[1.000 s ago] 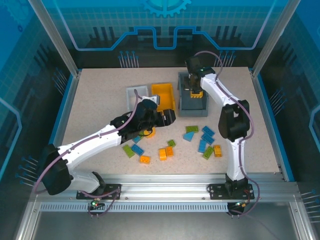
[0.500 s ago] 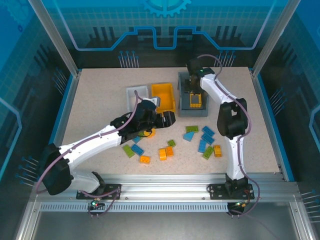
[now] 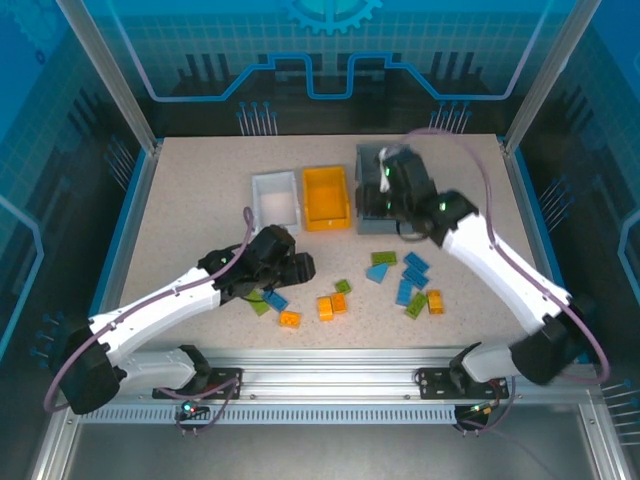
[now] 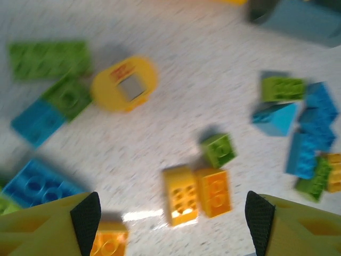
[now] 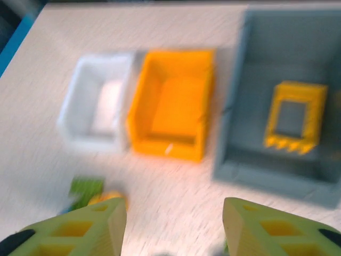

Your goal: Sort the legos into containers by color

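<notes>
I see my left gripper (image 4: 173, 224) spread and empty over loose legos (image 4: 181, 194) on the counter (image 4: 186, 80). My right gripper (image 5: 176, 224) is spread too, and the orange frame (image 5: 296, 89) lies in the grey bin (image 5: 230, 133).

Speckled beige tabletop (image 3: 190, 200) edged in blue, aluminium posts (image 3: 108, 75) left and right, a blue gear-patterned panel (image 3: 330, 45) at the far side.

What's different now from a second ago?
The right gripper let go of the orange frame, leaving it in the grey bin, and pulled back. The left gripper, open, backed away from the orange bin. The bins and loose bricks stayed put.
</notes>
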